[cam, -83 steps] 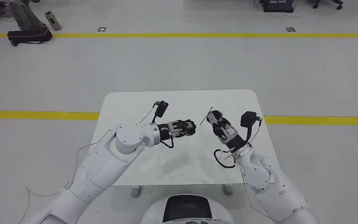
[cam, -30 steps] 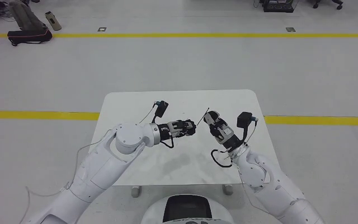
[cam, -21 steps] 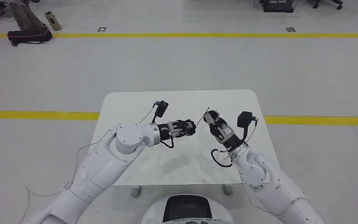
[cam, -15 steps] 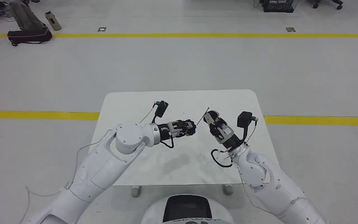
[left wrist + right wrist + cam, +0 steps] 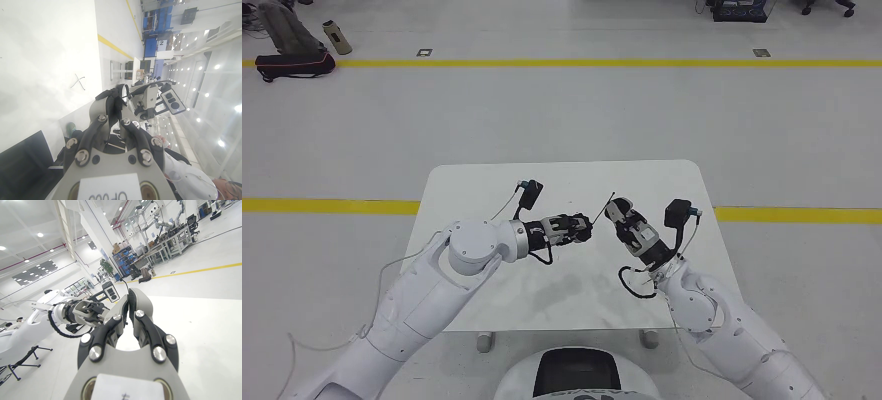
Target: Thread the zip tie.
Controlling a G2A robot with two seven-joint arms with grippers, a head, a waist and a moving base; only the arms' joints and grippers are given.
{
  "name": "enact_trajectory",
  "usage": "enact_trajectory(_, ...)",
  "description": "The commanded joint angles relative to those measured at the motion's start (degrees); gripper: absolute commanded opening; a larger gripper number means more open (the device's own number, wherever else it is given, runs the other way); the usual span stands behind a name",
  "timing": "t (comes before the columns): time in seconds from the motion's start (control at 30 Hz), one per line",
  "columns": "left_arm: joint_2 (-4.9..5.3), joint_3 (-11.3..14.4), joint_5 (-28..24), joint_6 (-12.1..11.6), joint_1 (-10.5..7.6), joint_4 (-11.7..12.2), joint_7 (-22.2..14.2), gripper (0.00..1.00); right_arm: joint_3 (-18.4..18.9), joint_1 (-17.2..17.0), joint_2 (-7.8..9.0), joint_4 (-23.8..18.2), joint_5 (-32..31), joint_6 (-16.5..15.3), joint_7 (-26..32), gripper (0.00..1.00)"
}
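Observation:
A thin black zip tie (image 5: 606, 205) hangs above the middle of the white table (image 5: 542, 180). My right gripper (image 5: 612, 212) is shut on it. In the right wrist view the zip tie (image 5: 125, 284) sticks out past the closed right gripper (image 5: 129, 294). My left gripper (image 5: 586, 228) faces the right one, tip to tip and a small gap apart. The left wrist view has the left gripper (image 5: 113, 98) shut, with a thin black strand of the tie running from its tips toward the right gripper (image 5: 149, 106).
Two thin crossed dark lines (image 5: 77, 83) lie on the tabletop under the grippers; I cannot tell whether they are ties or shadows. Black camera modules (image 5: 530, 192) (image 5: 678, 213) stick out from both wrists. Table edges are well away from the grippers.
The right gripper with the zip tie has shifted a little toward the left gripper, narrowing the gap. The left arm has stayed put.

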Motion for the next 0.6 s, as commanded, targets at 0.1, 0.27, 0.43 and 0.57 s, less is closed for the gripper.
enact_trajectory(0.1, 0.00, 0.0, 0.0, 0.0, 0.00, 0.0, 0.0, 0.00, -0.3, 0.2, 0.12, 0.2, 0.2, 0.0, -0.3, 0.00)
enact_trajectory(0.27, 0.00, 0.0, 0.0, 0.0, 0.00, 0.0, 0.0, 0.00, -0.6, 0.3, 0.19, 0.5, 0.0, 0.0, -0.6, 0.00)
enact_trajectory(0.43, 0.00, 0.0, 0.0, 0.0, 0.00, 0.0, 0.0, 0.00, -0.9, 0.5, 0.23, 0.8, -0.2, 0.0, -0.9, 0.00)
enact_trajectory(0.57, 0.00, 0.0, 0.0, 0.0, 0.00, 0.0, 0.0, 0.00, -1.0, 0.6, 0.27, 1.0, -0.5, 0.0, -1.1, 0.00)
